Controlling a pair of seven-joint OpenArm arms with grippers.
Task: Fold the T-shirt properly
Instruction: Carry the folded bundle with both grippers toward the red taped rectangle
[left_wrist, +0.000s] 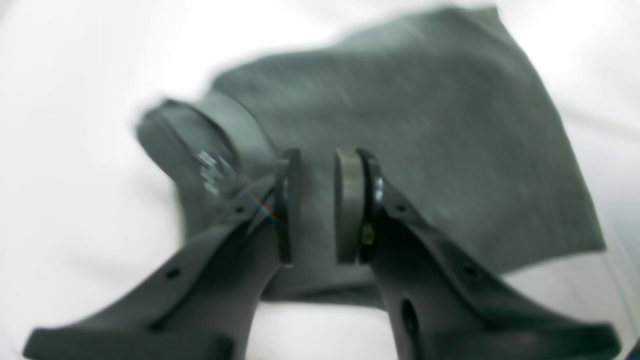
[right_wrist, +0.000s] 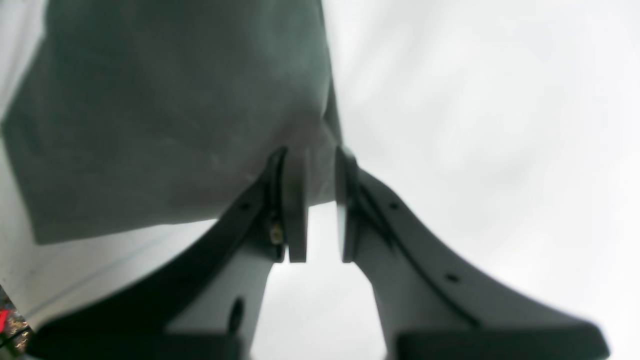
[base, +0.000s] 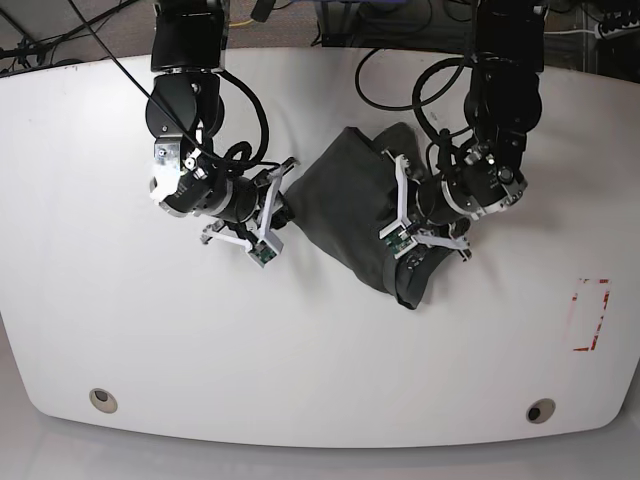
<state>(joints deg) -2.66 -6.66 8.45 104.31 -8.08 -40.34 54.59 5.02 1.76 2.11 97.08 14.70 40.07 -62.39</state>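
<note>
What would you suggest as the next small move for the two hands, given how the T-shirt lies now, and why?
Probably lower the left hand onto the cloth below it and close. The T-shirt lies bunched between the arms on the white table, not flat. The left hand's pads stand apart with nothing between them; the right hand already sits at the shirt's edge, though whether it grips is unclear.

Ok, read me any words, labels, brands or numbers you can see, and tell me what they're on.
No text can be read in any view.
T-shirt: pale label at the neck, too blurred to read.
Table: red outlined marking near its edge, no legible characters.
</note>
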